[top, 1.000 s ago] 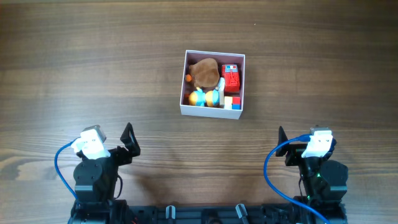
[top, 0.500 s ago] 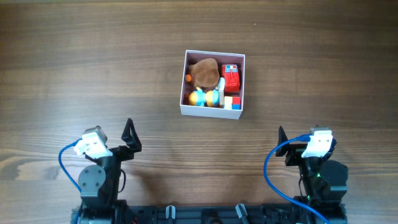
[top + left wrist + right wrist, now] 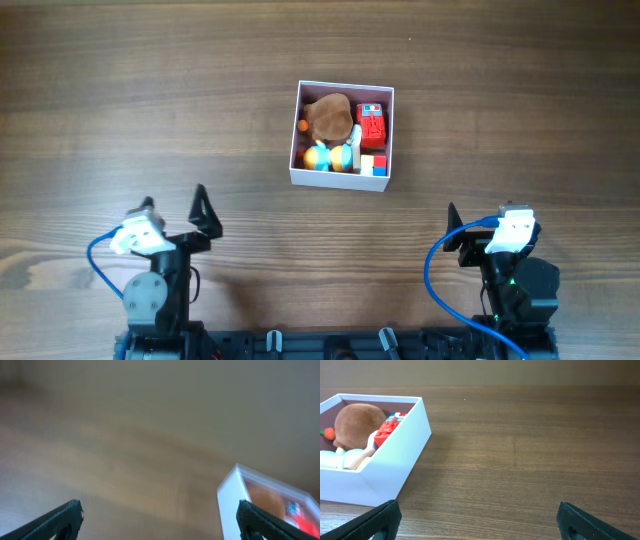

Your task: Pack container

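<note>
The container [image 3: 338, 179], a square white box with a maroon inside, sits at the table's middle. It holds a brown plush [image 3: 328, 117], a red toy [image 3: 372, 125] and small blue and orange toys [image 3: 330, 155]. My left gripper [image 3: 175, 208] is open and empty, well short of the box at front left. My right gripper [image 3: 482, 215] is open and empty at front right. The left wrist view is blurred, with the container [image 3: 229, 505] at the right past the open gripper [image 3: 160, 519]. In the right wrist view the container [image 3: 395, 460] is at the far left, ahead of the open gripper [image 3: 477, 516].
The bare wooden table [image 3: 150, 90] surrounds the box on all sides. Blue cables [image 3: 435, 270] loop beside both arm bases at the front edge.
My left arm has swung to the left, so its gripper now points straighter ahead. The right arm and the container have not moved.
</note>
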Controlling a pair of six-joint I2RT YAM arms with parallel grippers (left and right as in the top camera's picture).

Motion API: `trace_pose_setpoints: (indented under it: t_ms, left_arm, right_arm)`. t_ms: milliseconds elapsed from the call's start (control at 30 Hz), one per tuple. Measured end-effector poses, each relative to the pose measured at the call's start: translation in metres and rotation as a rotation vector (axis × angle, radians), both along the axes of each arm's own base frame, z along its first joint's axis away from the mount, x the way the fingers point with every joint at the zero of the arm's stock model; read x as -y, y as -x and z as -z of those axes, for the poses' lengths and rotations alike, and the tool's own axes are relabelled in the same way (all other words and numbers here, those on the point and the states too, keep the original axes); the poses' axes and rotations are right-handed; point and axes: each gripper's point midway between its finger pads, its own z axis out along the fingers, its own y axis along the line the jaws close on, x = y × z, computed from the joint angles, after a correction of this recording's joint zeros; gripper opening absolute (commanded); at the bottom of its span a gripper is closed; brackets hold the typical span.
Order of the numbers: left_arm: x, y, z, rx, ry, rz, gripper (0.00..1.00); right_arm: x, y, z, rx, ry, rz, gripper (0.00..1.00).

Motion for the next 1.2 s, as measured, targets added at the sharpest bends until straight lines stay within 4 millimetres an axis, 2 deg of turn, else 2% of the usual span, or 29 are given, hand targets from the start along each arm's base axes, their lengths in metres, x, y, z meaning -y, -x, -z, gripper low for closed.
trace_pose_setpoints:
  t_ms: [100, 133, 300, 400, 567, 633, 1200]
  left_arm:
    - [-0.011, 0.001, -0.032, 0.132, 0.002, -0.066, 1.00]
    - [-0.014, 0.002, -0.036, 0.151, 0.003, -0.079, 1.00]
    - [-0.020, 0.003, -0.038, 0.161, 0.012, -0.115, 1.00]
    - [-0.020, 0.003, -0.033, 0.154, 0.016, -0.122, 1.00]
    - [-0.015, -0.002, 0.006, 0.042, 0.013, -0.101, 1.00]
    - [-0.015, -0.002, 0.012, 0.020, 0.012, -0.100, 1.00]
    - [-0.015, -0.002, 0.013, 0.018, 0.011, -0.102, 1.00]
  right_arm:
    - [0.000, 0.000, 0.000, 0.000, 0.000, 0.000, 1.00]
    - [0.000, 0.000, 0.000, 0.000, 0.000, 0.000, 1.00]
    - [0.000, 0.000, 0.000, 0.000, 0.000, 0.000, 1.00]
    - [0.000, 0.000, 0.000, 0.000, 0.000, 0.000, 1.00]
    - [0.000, 0.000, 0.000, 0.000, 0.000, 0.000, 1.00]
    - [0.000, 0.000, 0.000, 0.000, 0.000, 0.000, 1.00]
    - [0.000, 0.000, 0.000, 0.000, 0.000, 0.000, 1.00]
